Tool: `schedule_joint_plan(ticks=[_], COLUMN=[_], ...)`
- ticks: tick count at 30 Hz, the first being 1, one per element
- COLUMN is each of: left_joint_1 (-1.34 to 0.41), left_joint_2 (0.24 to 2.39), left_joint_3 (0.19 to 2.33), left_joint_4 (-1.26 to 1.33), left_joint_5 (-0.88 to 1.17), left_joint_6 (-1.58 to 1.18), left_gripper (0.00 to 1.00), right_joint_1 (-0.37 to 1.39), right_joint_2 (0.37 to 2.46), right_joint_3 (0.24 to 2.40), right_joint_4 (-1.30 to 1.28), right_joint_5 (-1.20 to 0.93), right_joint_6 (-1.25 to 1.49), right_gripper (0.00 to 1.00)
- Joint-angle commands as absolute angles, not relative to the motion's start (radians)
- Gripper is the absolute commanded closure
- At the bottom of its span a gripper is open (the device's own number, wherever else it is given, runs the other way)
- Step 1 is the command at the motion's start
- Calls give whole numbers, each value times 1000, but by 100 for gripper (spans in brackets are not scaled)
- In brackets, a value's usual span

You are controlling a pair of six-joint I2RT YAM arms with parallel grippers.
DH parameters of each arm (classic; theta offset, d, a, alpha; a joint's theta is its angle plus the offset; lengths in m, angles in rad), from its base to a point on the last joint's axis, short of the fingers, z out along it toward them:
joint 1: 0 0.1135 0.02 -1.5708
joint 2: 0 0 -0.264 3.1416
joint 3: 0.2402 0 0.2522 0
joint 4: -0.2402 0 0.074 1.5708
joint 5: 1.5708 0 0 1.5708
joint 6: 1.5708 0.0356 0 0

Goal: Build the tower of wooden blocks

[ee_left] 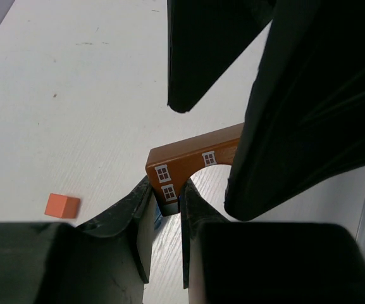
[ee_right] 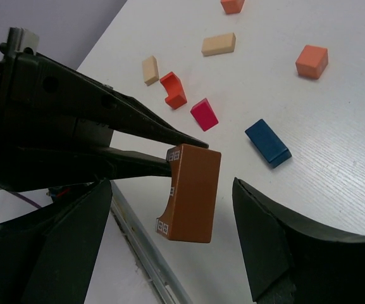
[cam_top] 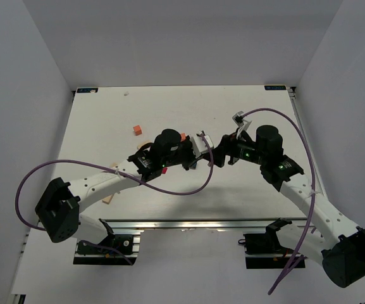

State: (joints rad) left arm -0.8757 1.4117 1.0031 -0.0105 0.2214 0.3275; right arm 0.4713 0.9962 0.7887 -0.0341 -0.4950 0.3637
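Observation:
My left gripper (ee_left: 167, 197) is shut on one leg of a brown arch block (ee_left: 191, 158) with white printed windows and holds it above the table. In the right wrist view the arch block (ee_right: 195, 193) hangs between my right gripper's (ee_right: 171, 190) open fingers, which stand either side without touching it. In the top view both grippers, the left (cam_top: 198, 150) and the right (cam_top: 217, 153), meet at the table's middle. No stacked tower is in view. A blue block (ee_right: 267, 143), a red block (ee_right: 204, 114) and an orange L-shaped block (ee_right: 173, 90) lie loose on the table.
Two tan blocks (ee_right: 218, 44) (ee_right: 150, 69) and two orange blocks (ee_right: 312, 61) (ee_right: 232, 5) lie farther off. An orange block (cam_top: 136, 130) sits at the table's upper left; the other is in the left wrist view (ee_left: 62, 205). A tan block (cam_top: 109, 198) lies by the left arm. A metal rail (cam_top: 201, 223) runs along the near edge.

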Motion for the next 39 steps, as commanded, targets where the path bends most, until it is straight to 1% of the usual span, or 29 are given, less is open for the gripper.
schedule_joint_plan(ticks=[1,7,9,10,11,15,17,20,22,25,26,27,28,29,30,31,32,33,35,36,39], left_joint_1=[-893,-897,-897,-897,-899,-899,-900,-900,-900,-900,-900,-900,-900,-900,-900,-900,-900,-900,-900,-899,-868], left_joint_2=[1373,1361,1351,1344,1342,1338,1338,1330,1324,1312,1307,1299,1298,1295,1287,1285,1282,1279,1261,1255,1233], left_joint_3=[1002,989,982,973,970,966,966,962,959,954,953,950,948,946,940,937,931,922,882,868,828], left_joint_4=[37,69,81,86,93,95,97,117,127,136,137,133,126,121,117,103,97,94,115,123,143], left_joint_5=[187,167,181,186,187,192,190,196,209,225,225,225,222,221,212,210,207,192,154,128,39], left_joint_6=[341,328,333,334,336,336,336,330,330,330,331,330,331,331,328,330,331,316,295,267,197], left_gripper=[100,100,100,100,100,100,100,100,100,100,100,99,77,69,66,42,25,17,5,2,2], right_joint_1=[469,469,469,468,469,469,469,469,469,466,468,468,466,466,466,465,465,462,460,457,457], right_joint_2=[1008,1003,1008,1011,1011,999,983,983,999,1014,1014,1014,1011,1009,1005,1002,1000,999,1003,1005,1005], right_joint_3=[785,764,764,764,765,764,758,767,775,778,778,776,778,778,778,779,781,787,798,811,786], right_joint_4=[-45,-31,-31,-31,-26,-11,20,18,8,11,14,17,21,21,21,21,20,15,2,-35,-52], right_joint_5=[-546,-489,-474,-468,-468,-494,-500,-524,-543,-558,-561,-561,-557,-549,-525,-516,-503,-468,-425,-376,-267], right_joint_6=[382,408,413,416,417,419,414,402,396,397,393,388,382,376,358,341,328,293,233,160,48], right_gripper=[19,22,25,28,33,41,47,50,55,64,70,73,76,82,86,87,89,89,89,89,88])
